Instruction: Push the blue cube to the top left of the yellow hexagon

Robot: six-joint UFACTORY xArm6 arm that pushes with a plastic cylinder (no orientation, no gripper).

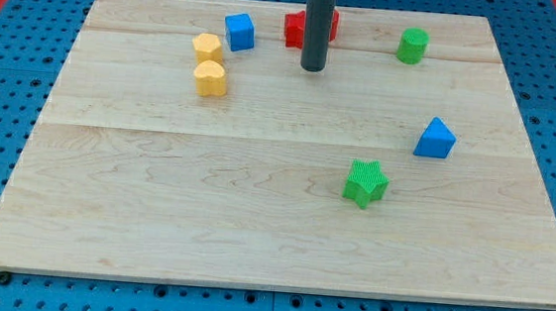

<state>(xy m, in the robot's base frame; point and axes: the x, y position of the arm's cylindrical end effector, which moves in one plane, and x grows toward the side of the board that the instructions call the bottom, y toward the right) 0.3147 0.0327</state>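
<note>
The blue cube sits near the view's top, left of centre. Just to its lower left are two yellow blocks: a yellow hexagon and, right below it, a second yellow block with a lobed outline. The cube stands up and to the right of the hexagon, almost touching it. My tip is to the right of the cube, apart from it, in front of a red block that the rod partly hides.
A green cylinder stands at the top right. A blue triangular block sits at the right. A green star lies right of centre, lower down. The wooden board lies on a blue pegboard.
</note>
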